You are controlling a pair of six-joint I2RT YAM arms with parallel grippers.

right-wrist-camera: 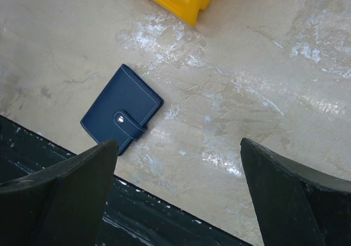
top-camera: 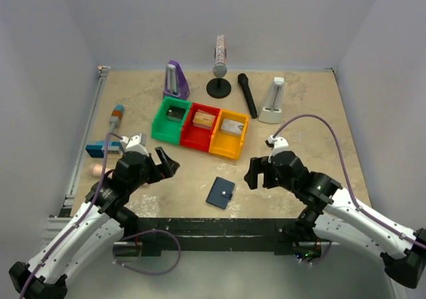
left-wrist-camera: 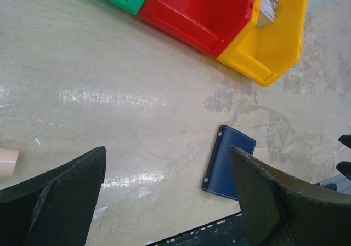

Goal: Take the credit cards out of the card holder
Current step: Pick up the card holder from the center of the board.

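Card holder [top-camera: 220,192] lies flat on the table [top-camera: 299,146], closed, with its strap folded over the front and the silver snap [right-wrist-camera: 119,118] facing up. No credit cards show, so I judge they are all inside and nothing is out yet. It sits skewed, one corner towards the dark strip [top-camera: 219,226] along the near table edge, close to it but not touching. Left gripper [top-camera: 168,162] hangs off the surface to the holder's left, jaws spread wide and empty. Right gripper [top-camera: 255,172] is opposite on the holder's right, also wide and empty. Both point inward at the holder, which reads as a two-sided approach: one to pin the cover, the other to lift the strap. Bare tabletop lies on both flanks of the holder, so each arm has room to come in low. The yellow bin [top-camera: 228,138] stands beyond it, apart, with a strip of open surface between. The tight side is the near one: a push towards the arms' bases would likely run the holder onto the dark strip.
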